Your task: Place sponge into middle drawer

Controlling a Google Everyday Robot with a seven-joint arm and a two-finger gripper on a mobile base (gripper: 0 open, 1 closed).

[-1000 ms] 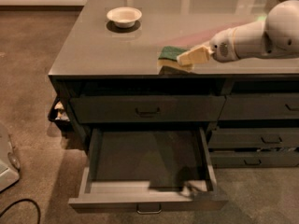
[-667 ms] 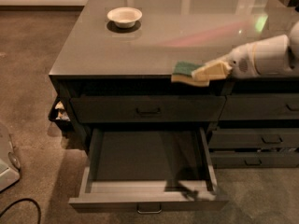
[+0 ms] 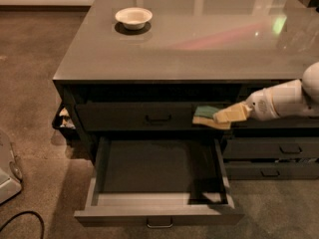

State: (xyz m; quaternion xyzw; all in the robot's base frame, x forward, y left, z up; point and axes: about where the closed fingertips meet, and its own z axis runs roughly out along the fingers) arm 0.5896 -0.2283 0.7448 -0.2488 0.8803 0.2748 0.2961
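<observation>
My gripper [image 3: 219, 117] comes in from the right on a white arm and is shut on the sponge [image 3: 205, 114], which has a green top and pale yellow body. It holds the sponge in the air in front of the top drawer front, above the right rear part of the middle drawer [image 3: 158, 169]. That drawer is pulled wide open, with a dark flat floor, grey side walls and a small metal pull [image 3: 159, 225] on its front. Nothing lies in it.
A white bowl [image 3: 133, 17] stands on the glossy grey cabinet top [image 3: 199, 49]. The top drawer front [image 3: 149, 116] with a black handle is shut. Narrower shut drawers [image 3: 271, 151] are at the right. A white object [image 3: 7, 176] and black cable [image 3: 20, 223] lie on the floor at left.
My gripper has carried the sponge off the cabinet top, over its front edge and down, to a spot in front of the top drawer above the open middle drawer.
</observation>
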